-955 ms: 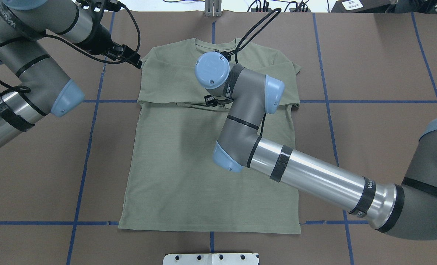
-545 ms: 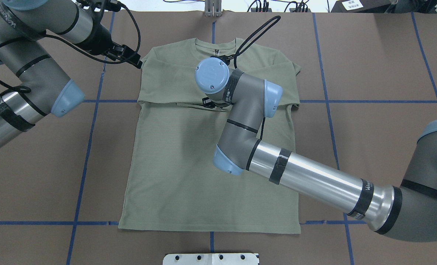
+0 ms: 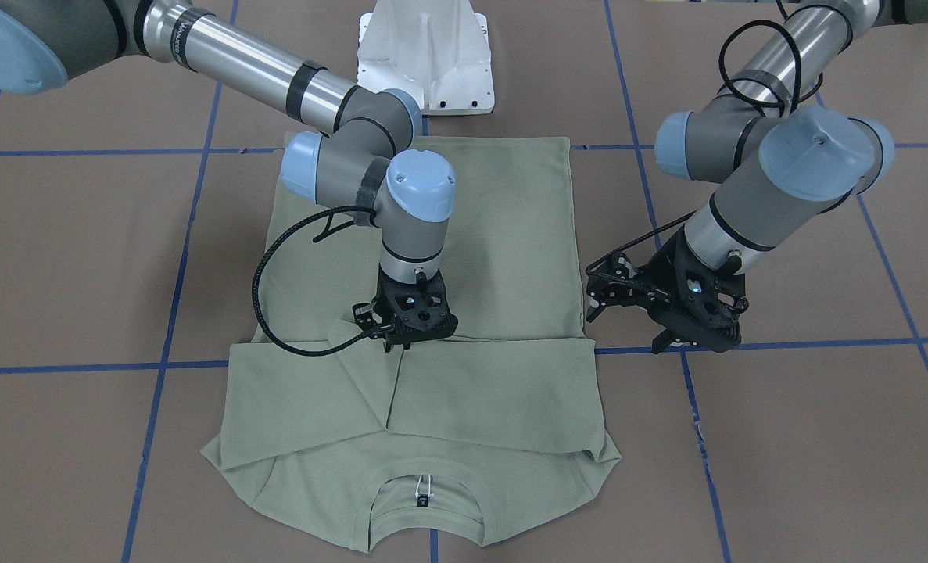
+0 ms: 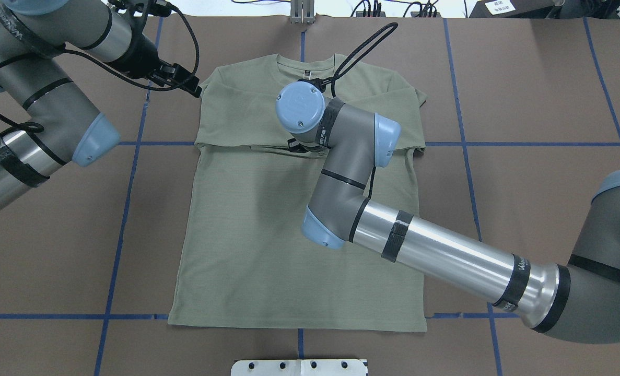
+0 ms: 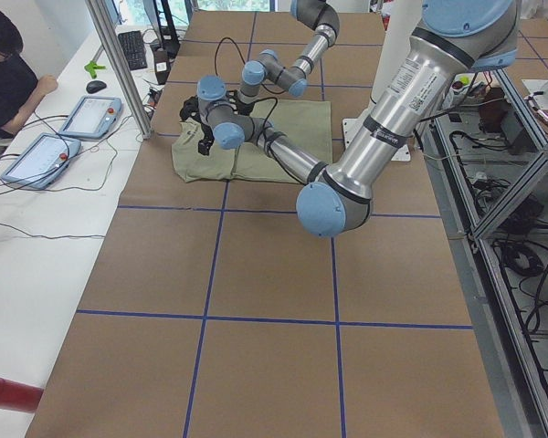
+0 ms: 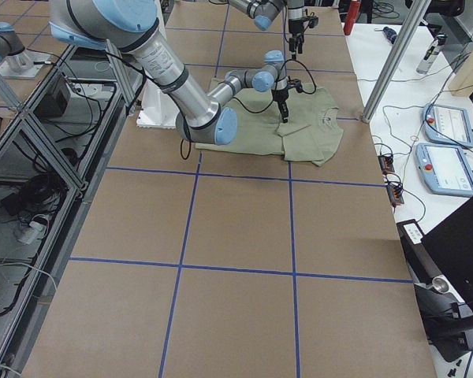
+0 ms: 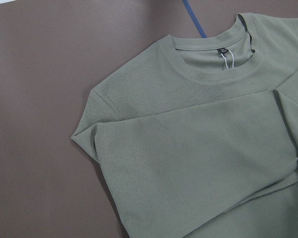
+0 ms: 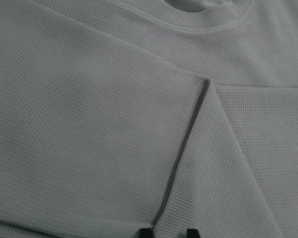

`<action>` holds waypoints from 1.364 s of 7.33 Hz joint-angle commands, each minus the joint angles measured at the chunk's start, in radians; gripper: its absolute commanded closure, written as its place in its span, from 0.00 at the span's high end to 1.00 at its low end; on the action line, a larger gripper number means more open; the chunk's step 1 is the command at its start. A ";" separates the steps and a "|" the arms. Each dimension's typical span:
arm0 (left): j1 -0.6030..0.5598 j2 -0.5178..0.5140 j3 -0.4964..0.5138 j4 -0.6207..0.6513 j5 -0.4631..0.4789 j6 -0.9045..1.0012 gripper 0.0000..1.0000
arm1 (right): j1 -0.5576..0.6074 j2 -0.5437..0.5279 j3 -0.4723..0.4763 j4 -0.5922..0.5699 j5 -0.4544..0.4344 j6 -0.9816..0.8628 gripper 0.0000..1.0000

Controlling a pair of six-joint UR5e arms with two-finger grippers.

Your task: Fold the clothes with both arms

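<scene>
Shirt (image 4: 247, 235): flat on table (image 4: 524, 78), centre.
Collar (image 4: 305, 61): far end from pedestal base (image 4: 299, 367); hem at the near end.
Sleeves (image 3: 495, 391): both folded across the chest, meeting mid-shirt.
Right gripper (image 3: 398, 338): on the shirt, where the sleeves meet.
Left gripper (image 3: 694, 340): just beside the shirt's left edge, over table.

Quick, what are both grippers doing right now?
Left gripper: open, empty, beside the shirt.
Right gripper: closing over a folded sleeve.
</scene>
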 commanded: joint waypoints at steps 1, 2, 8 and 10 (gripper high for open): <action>0.000 0.000 0.000 0.000 0.000 -0.001 1.00 | -0.004 0.000 0.000 -0.002 0.000 0.000 0.32; 0.000 0.000 0.000 0.000 0.000 -0.001 1.00 | -0.004 -0.003 0.000 -0.002 0.000 0.000 0.09; 0.002 -0.001 -0.002 -0.003 0.000 -0.004 1.00 | 0.103 -0.084 0.123 -0.104 0.001 -0.106 0.00; 0.002 -0.001 -0.006 -0.003 0.000 -0.004 1.00 | 0.172 -0.132 0.125 -0.091 0.003 -0.235 0.00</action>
